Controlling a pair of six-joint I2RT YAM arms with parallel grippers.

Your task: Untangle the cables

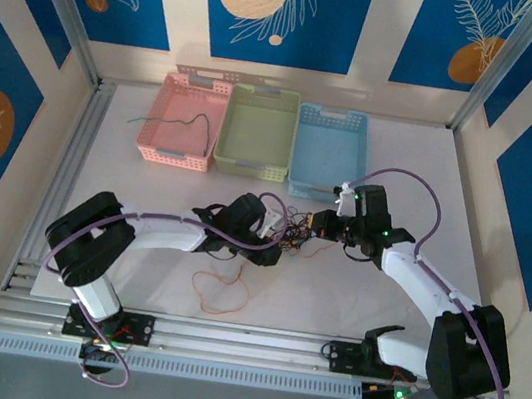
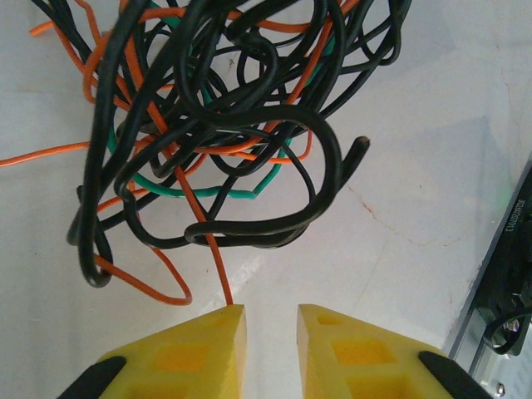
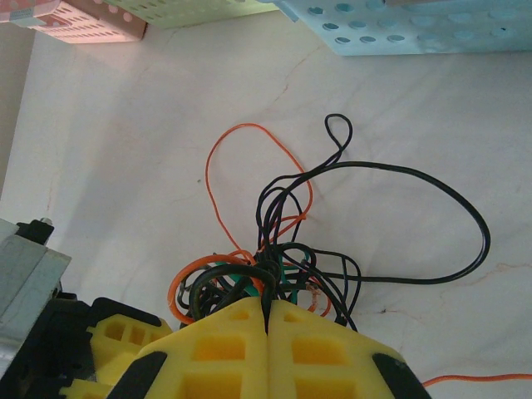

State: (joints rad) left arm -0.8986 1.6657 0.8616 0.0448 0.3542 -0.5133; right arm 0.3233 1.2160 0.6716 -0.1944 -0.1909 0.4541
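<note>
Two arms meet at the knot. Jaws of right gripper point(image 3: 268, 306) pressed together on black strands of the cables point(image 3: 278, 249); left gripper point(image 2: 272, 312) parted narrowly, holding nothing (orange end just beside). Tangle sits mid table point(image 1: 177, 185). Best: left pinches one strand, draws gently outward.

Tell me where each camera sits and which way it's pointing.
Top: above and behind the arms, looking down on the table, three baskets, left arm and right arm.
Left wrist: low over the table, facing the cable tangle; the left jaws stand apart.
Right wrist: low, facing the baskets; the right jaws pinch the tangle.
Both wrist views share the tangle.
</note>
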